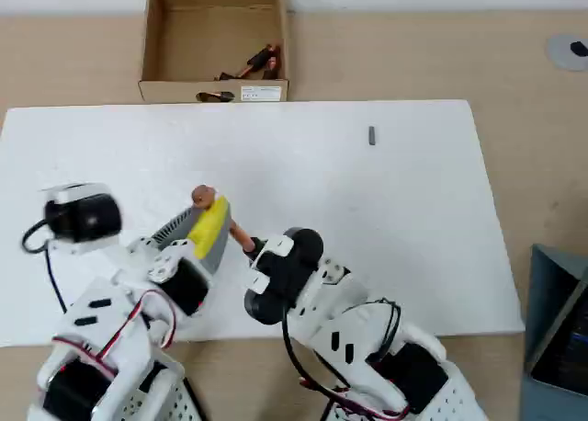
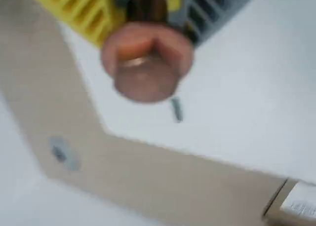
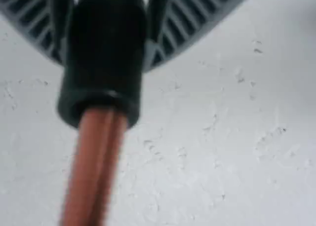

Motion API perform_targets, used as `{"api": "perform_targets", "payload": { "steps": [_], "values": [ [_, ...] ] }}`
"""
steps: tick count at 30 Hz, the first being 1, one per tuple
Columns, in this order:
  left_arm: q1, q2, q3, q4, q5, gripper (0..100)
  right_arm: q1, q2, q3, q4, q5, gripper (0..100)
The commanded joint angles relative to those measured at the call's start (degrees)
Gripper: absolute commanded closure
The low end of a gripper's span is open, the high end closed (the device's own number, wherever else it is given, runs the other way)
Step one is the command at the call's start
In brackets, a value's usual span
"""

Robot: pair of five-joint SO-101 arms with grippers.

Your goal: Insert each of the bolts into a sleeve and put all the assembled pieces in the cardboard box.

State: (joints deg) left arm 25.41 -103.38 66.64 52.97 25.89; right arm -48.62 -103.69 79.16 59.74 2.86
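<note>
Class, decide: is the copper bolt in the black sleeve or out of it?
Partly in: the bolt runs into the mouth of the sleeve held by the right gripper, with bare shaft outside.

Your right gripper (image 3: 106, 9) has its grey ribbed jaws closed on either side of a black sleeve (image 3: 103, 68). A copper-coloured bolt (image 3: 94, 171) shaft sticks out of the sleeve's open end, above the speckled white mat (image 3: 232, 137).
</note>
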Motion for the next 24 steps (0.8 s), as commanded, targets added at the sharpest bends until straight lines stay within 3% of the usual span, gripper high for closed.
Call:
{"api": "perform_targets", "payload": {
  "steps": [1,14,24],
  "values": [
    [0.5,-0.5,0.5,-1.8,-1.1,100,-0.7,-6.7,-3.0,-1.7,0.4,98.9],
    [4.4,-0.5,2.3,-1.3,-0.9,100,-0.6,-6.7,-3.6,-1.6,0.4,98.9],
    [9.0,-0.5,1.0,10.2,-1.1,100,-0.4,-6.7,-3.5,-1.5,0.4,98.9]
  ]
}}
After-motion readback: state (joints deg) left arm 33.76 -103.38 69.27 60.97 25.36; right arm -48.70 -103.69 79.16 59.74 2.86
